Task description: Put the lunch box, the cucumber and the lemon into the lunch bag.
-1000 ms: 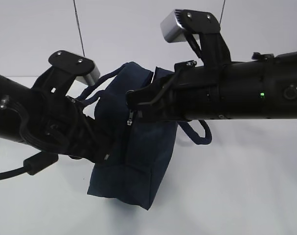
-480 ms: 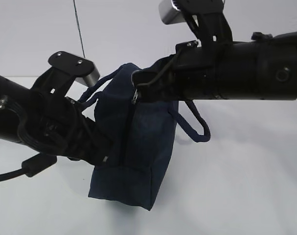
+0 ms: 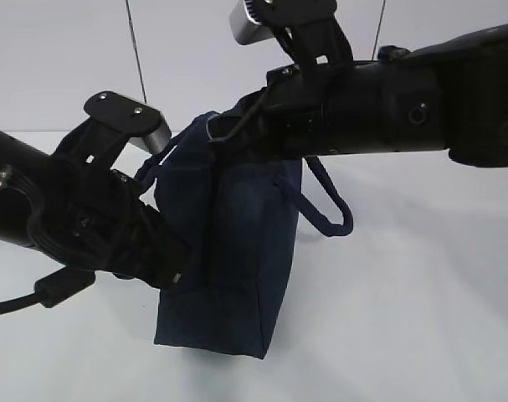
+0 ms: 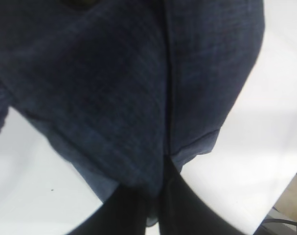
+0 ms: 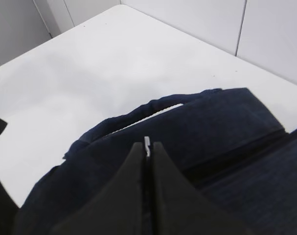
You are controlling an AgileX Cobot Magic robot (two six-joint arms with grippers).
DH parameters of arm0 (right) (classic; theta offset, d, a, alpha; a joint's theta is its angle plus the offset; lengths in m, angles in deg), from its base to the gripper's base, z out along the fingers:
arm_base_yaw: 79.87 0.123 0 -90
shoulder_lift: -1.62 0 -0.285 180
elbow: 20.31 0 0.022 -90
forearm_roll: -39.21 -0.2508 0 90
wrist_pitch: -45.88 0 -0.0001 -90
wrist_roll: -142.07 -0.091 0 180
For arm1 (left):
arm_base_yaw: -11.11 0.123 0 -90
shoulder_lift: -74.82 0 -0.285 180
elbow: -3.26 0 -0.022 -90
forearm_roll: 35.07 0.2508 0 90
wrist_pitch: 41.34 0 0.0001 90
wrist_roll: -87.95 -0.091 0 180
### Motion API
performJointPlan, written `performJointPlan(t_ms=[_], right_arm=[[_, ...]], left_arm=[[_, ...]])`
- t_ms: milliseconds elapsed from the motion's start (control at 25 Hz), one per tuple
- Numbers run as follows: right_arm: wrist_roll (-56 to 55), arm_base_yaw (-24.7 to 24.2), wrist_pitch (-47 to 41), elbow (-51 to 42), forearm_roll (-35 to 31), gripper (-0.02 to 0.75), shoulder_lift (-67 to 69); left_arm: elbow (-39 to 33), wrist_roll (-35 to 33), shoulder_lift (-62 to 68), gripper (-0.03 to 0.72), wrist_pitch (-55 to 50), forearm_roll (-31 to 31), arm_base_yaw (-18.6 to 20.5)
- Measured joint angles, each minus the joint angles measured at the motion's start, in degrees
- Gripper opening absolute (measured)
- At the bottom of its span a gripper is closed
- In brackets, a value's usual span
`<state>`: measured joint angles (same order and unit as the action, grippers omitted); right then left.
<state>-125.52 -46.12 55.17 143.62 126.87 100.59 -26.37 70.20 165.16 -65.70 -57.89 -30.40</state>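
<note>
While both end effectors pinch the lunch bag (image 3: 237, 251), no legible writing

From my station I see a plain white bench (image 3: 421, 318) filling the lower part of the exterior view, matte and lightly shadowed. Behind it stands a pale wall (image 3: 203, 50) with two thin dark vertical lines (image 3: 137, 50) running down it. My right wrist camera shows the bench's far corner and grey-white wall panels (image 5: 280, 34) split by narrow seams. At the left wrist view's lower right edge, past the bench, some dark cables (image 4: 285, 223) show.
</note>
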Motion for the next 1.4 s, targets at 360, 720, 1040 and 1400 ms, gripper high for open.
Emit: performJointPlan(t_ms=[360, 720, 1040, 1400], right_arm=[[-0.1, 0.0, -0.4, 1.2, 2.5, -0.013, 0.1], [-0.2, 0.0, -4.9, 1.3, 7.8, -0.013, 0.3], [-0.2, 0.0, -12.5, 2.6, 10.2, -0.013, 2.2], [-0.2, 0.0, -15.6, 8.3, 12.8, -0.013, 9.0]], left_arm=[[0.0, 0.0, -1.0, 0.003, -1.5, 0.0, 0.0], [0.0, 0.0, -3.3, 0.003, -5.5, 0.0, 0.0], [0.0, -0.5, -3.4, 0.002, -7.7, 0.1, 0.0], [0.0, -1.2, -3.4, 0.002, -9.2, 0.2, 0.0]])
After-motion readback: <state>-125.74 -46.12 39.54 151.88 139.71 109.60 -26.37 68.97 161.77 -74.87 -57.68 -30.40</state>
